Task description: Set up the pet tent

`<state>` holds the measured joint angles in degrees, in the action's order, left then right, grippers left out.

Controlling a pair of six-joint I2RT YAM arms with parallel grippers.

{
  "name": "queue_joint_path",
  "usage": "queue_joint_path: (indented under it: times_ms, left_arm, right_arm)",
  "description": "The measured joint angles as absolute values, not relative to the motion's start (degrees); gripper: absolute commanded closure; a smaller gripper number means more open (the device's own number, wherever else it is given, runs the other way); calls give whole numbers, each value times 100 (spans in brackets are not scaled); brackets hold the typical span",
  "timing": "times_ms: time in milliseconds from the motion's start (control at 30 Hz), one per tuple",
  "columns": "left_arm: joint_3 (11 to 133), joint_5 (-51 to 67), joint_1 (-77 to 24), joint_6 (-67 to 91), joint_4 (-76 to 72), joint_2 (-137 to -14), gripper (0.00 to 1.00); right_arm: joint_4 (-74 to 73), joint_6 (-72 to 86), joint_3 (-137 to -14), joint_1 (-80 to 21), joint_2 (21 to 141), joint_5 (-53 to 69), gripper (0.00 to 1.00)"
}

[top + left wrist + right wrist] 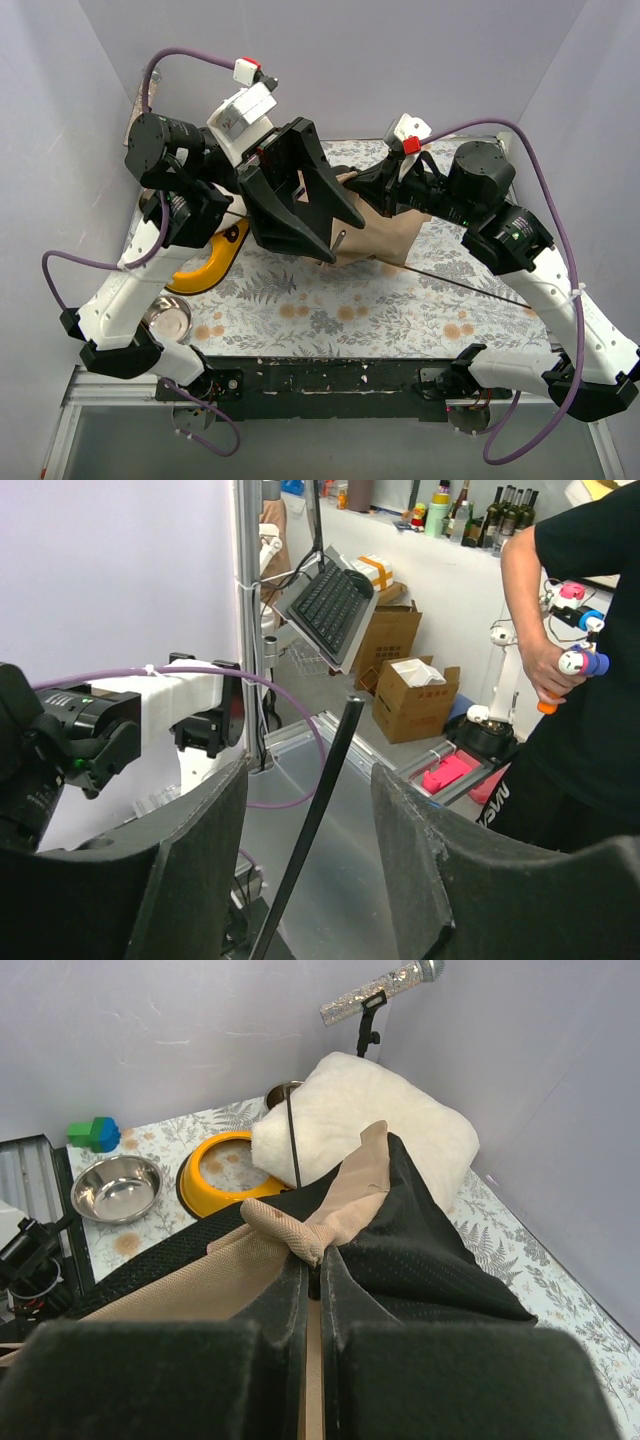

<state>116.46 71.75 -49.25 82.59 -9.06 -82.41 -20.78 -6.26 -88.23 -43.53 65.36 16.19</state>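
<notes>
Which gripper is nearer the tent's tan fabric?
Right. The right gripper is shut on the tan fabric; the left gripper is raised clear of it, open, with a black pole between its fingers.

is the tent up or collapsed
Collapsed: the pet tent is a bunched heap of fabric, one fold pinched in the right gripper.

Matt woven cloth pet tent (345,1195) (black mesh lining (420,1245)); glossy metal bowl (118,1186).

Both arms arch inward; left tool (310,780) holds its 2 fingers apart; right tool (315,1265) clamps pet tent (355,1185).
</notes>
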Motion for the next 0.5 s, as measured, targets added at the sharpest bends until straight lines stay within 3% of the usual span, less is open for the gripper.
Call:
queue_joint_path:
  times_ms: [200,300,500]
  left_arm:
    - [11775,7164,-5129,8110,-683,-8256,76]
    - [11775,7161,-5162,8044,-598,-8256,100]
    - [11399,6958,-5107,7839,-429,-8093,100]
  right_arm:
    - [-2078,-639,-8823,-4353,6539,1616,99]
    - [-2078,-650,-8823,-4353,6541,1616,99]
    - [-2082,-666,-8823,-4379,6573,1691,99]
